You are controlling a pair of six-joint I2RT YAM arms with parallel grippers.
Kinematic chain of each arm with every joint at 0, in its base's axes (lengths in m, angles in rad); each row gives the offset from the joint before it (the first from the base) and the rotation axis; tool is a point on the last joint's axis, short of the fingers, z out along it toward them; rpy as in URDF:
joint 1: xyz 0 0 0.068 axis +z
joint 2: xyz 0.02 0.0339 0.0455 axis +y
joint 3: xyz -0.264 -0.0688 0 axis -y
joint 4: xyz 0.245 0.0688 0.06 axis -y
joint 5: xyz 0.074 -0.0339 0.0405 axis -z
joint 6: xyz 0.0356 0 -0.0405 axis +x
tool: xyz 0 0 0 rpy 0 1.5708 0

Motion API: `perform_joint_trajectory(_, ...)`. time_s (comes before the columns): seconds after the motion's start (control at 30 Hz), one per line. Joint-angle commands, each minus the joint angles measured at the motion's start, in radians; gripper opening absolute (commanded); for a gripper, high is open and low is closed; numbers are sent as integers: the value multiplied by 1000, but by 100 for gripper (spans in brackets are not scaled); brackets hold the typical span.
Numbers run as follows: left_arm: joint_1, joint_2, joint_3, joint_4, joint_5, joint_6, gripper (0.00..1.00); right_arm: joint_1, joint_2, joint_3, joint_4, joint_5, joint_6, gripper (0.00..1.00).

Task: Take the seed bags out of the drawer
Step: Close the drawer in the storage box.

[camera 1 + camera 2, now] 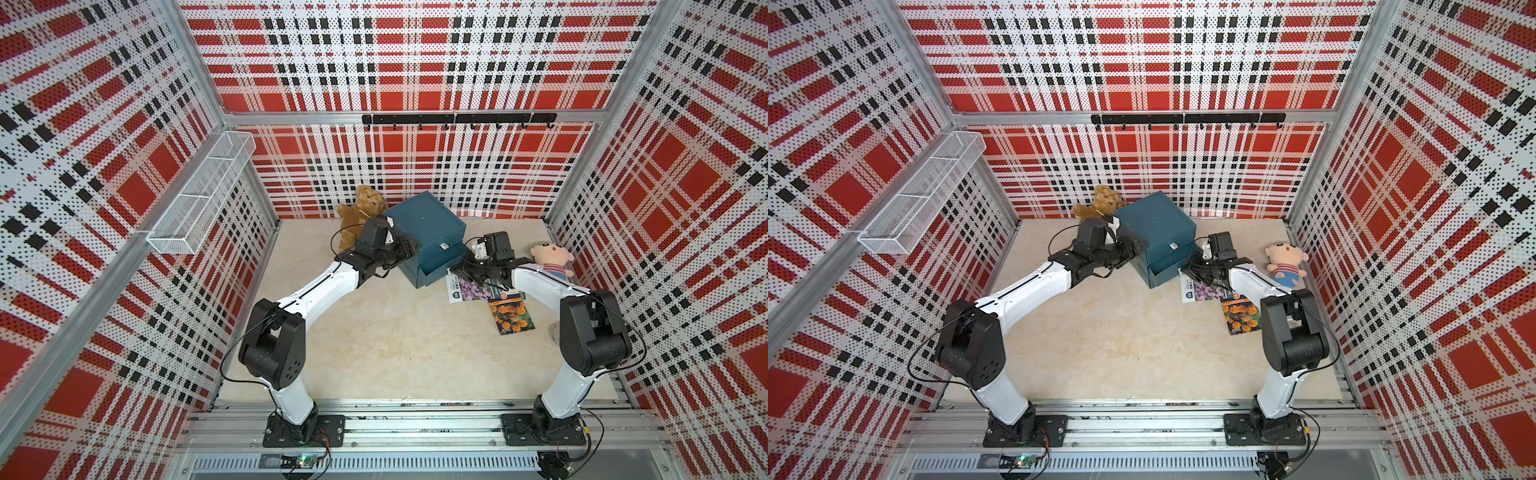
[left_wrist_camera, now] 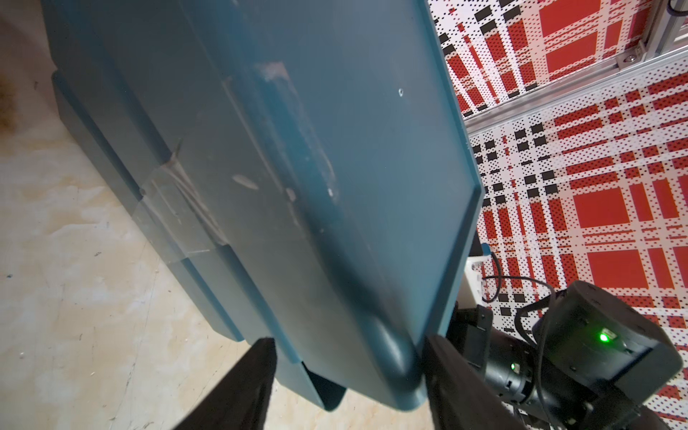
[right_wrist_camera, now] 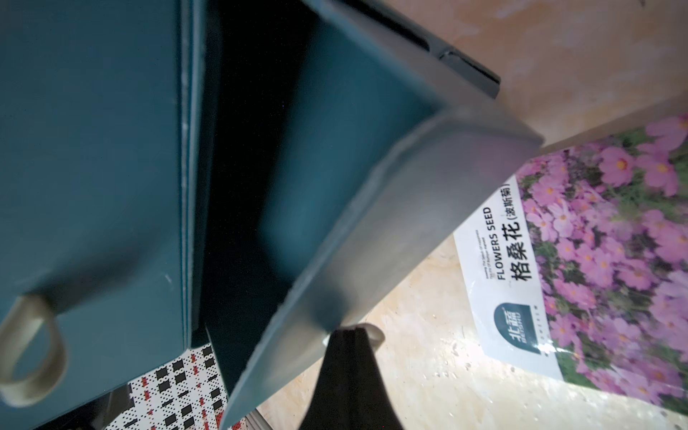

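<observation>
Closest to the right wrist lens, the right pincer (image 3: 348, 335) has its jaws nearly shut, and the pale pull loop (image 3: 372, 332) of the lower drawer (image 3: 391, 208) is pinched at their tips. That drawer stands partly out of the teal drawer cabinet (image 1: 419, 222). The upper drawer (image 3: 93, 167) sits flush.

Flat on the table (image 1: 395, 340), just beside the open drawer's front and partly under the right pincer, lies the purple-flower seed bag (image 1: 469, 289). Its long axis runs across the table, with the white label end toward the robot's left and the flower photo toward the right. The orange-flower seed bag (image 1: 510, 319) lies by its right end, nearer the robot. Its long axis runs roughly near to far, a little skewed, with its header end toward the cabinet. Whether the two packets overlap I cannot tell.

The left pincer (image 2: 348, 344) stands wide, with its fingers (image 2: 242, 391) on either side of the cabinet's near left corner and both pressed against it.

A brown teddy bear (image 1: 363, 208) sits behind the left pincer, beside the cabinet. A plush doll in a striped shirt (image 1: 550, 257) lies near the right wall, well apart from the packets.
</observation>
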Motion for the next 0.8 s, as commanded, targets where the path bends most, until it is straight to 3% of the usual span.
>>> perform_joint_trajectory(0.0,8,9,-51,-150,-6,21,67,8,55,4,-2,14,-3,0)
perform_joint_trajectory(0.33,20,12,-39,-158,-6,19,68,25,157,36,-2,14,-3,0)
perform_joint_trajectory(0.37,22,13,-36,-158,-5,18,68,25,163,33,403,-76,340,0)
perform_joint_trajectory(0.4,24,14,-35,-159,-5,19,68,25,164,29,551,-112,458,0)
perform_joint_trajectory(0.6,32,10,-34,-165,-8,20,68,8,134,69,369,-78,327,0)
perform_joint_trajectory(0.77,35,4,-40,-167,-9,19,68,-33,136,76,358,-105,317,0)
